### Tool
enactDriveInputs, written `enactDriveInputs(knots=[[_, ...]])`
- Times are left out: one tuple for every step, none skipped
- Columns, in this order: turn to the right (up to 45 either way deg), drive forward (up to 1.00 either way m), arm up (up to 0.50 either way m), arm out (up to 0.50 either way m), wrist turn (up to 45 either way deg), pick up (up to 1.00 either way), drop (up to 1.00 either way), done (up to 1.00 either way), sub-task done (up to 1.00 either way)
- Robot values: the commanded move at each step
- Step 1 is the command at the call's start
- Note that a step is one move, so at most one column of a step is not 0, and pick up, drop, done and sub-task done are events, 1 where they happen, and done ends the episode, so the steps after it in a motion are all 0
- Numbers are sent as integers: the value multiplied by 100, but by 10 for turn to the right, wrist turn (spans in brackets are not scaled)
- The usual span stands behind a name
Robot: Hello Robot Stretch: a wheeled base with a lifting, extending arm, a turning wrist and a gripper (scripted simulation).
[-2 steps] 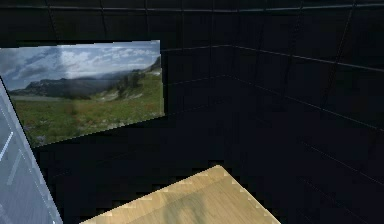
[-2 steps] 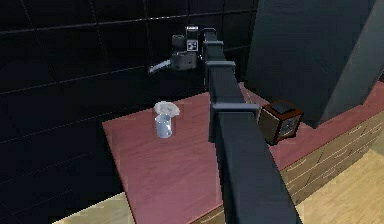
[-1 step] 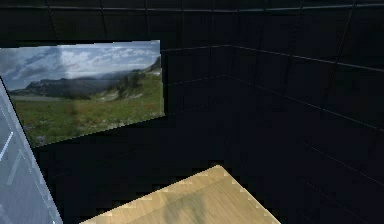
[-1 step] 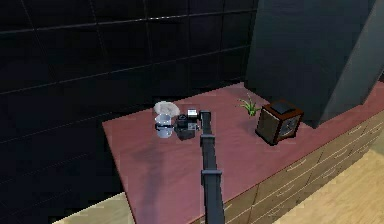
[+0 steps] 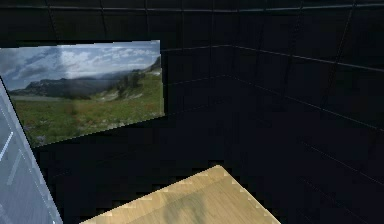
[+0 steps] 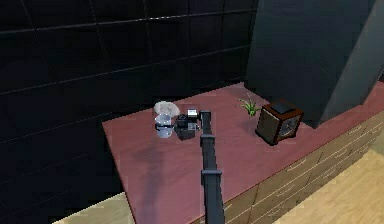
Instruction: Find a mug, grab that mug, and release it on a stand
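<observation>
Mug [image 6: 163, 121], a pale, rounded, glassy-looking cup, stands on the smooth reddish-brown top of a long cabinet [image 6: 140, 160] with light wooden drawer fronts. The gripper [image 6: 177, 127], dark and blocky at the end of the square black arm [image 6: 212, 170], sits just beside it on the arm side view's right; whether it holds anything cannot be told. Farther along the top stand a small spiky green plant [image 6: 247, 105] and a brown boxy case [image 6: 278, 124] with a dark face. Black gridded walls [image 6: 80, 70] stand behind. In the forward view, a flat landscape picture [image 5: 85, 88] hangs above pale plank flooring [image 5: 190, 202].
</observation>
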Motion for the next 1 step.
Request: enactDriveInputs(knots=[[0,0,10,0,0,0,0,0,0]])
